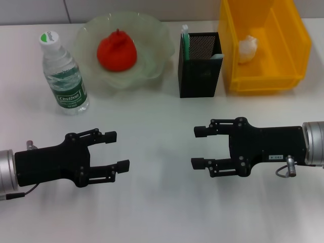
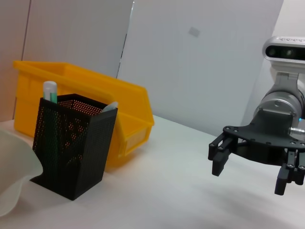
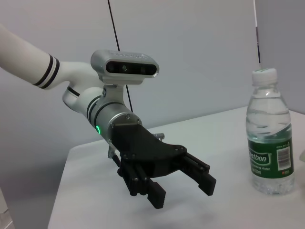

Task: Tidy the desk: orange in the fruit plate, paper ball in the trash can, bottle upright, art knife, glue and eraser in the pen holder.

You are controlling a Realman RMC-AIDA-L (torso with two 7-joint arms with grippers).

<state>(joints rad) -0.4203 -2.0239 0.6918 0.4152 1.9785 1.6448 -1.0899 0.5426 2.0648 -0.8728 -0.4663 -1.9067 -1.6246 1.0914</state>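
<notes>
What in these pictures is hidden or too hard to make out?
- Pen holder contents: head and left wrist views, mesh walls hide all but two tips.
- Trash can: head view, far end cut off by the top edge.
- Fruit plate: left wrist view, mostly cut off by the edge.

white tabletop, pale grey wall panels

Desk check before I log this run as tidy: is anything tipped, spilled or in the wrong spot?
Nothing stands out. The bottle stands upright, the orange sits in the fruit plate, and the paper ball lies in the trash can.
</notes>
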